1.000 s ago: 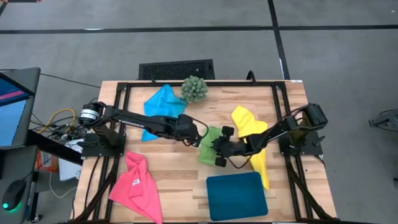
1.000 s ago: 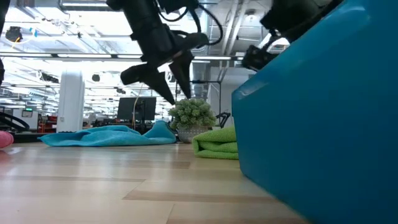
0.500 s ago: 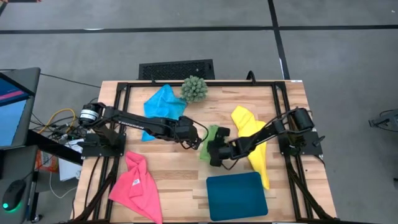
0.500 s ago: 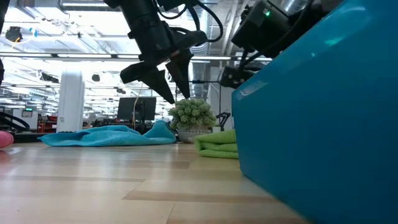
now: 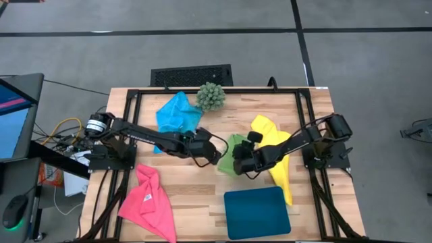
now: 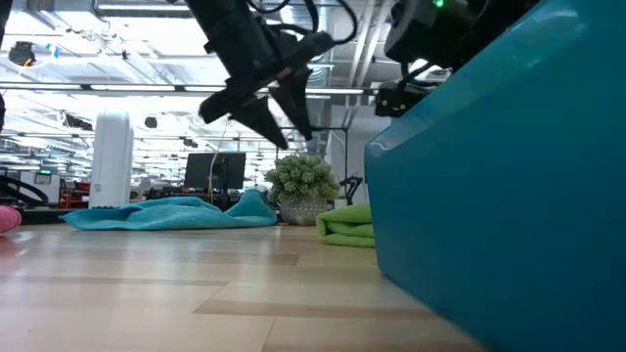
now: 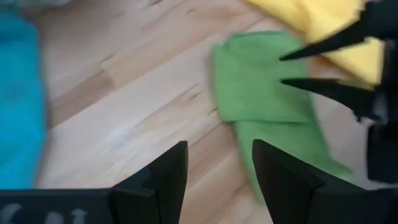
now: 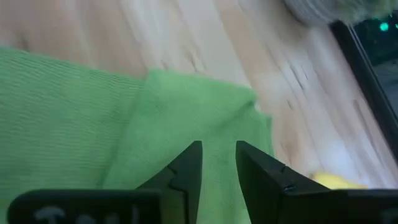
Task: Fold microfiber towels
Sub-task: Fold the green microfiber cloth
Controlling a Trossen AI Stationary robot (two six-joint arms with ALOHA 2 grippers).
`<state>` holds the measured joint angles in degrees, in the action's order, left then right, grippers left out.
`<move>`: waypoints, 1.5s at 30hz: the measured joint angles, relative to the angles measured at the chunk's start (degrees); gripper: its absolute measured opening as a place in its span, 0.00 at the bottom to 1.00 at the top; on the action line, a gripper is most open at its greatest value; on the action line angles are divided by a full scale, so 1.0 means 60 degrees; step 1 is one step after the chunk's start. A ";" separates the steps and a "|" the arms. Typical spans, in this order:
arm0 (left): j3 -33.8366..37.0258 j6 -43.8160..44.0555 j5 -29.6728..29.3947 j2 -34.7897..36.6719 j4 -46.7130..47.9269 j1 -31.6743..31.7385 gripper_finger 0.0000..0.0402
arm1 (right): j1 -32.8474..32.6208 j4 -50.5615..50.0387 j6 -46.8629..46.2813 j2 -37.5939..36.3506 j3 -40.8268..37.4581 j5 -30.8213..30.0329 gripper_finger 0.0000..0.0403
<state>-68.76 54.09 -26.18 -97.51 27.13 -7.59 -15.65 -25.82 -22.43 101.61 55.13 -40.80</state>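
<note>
Both grippers at the green towel, mid-bench; neither grips it.

The green towel (image 5: 229, 154) lies partly folded at the middle of the bench (image 5: 317, 101), flat on the wood. The left gripper (image 5: 214, 150) hangs just beside the towel's left edge, fingers parted with a moderate gap and holding nothing; in the low view its fingers (image 6: 284, 115) are clear of the surface. The right gripper (image 8: 216, 163) is over the towel's right side, fingers set to a narrow gap, nothing held between them. The yellow towel (image 5: 273, 152) lies toward the right edge, under the right arm. The blue towel (image 5: 177, 115) lies near the far edge, beside the spiky plant (image 5: 210, 96). The pink towel (image 5: 148, 199) is at the near left corner. The teal tray (image 5: 256, 211) sits at the near edge.
</note>
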 joint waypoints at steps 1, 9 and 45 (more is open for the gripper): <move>0.0128 -0.0254 0.0151 0.0000 -0.0497 -0.0040 0.43 | -0.0102 -0.0365 -0.0149 -0.0170 -0.0013 0.0007 0.30; 0.2023 -0.1451 0.1560 -0.0011 -0.5429 -0.0017 0.43 | -0.1437 0.0044 -0.0587 -0.1623 -0.0567 0.0098 0.30; 0.2543 -0.0414 0.3131 -0.1825 -0.8028 -0.0001 0.43 | -0.0822 0.4036 0.0937 0.0144 -0.1430 0.4648 0.30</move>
<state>-53.50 51.61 -7.39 -108.47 -21.04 -7.60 -20.58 -1.61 -16.81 102.48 46.54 -12.91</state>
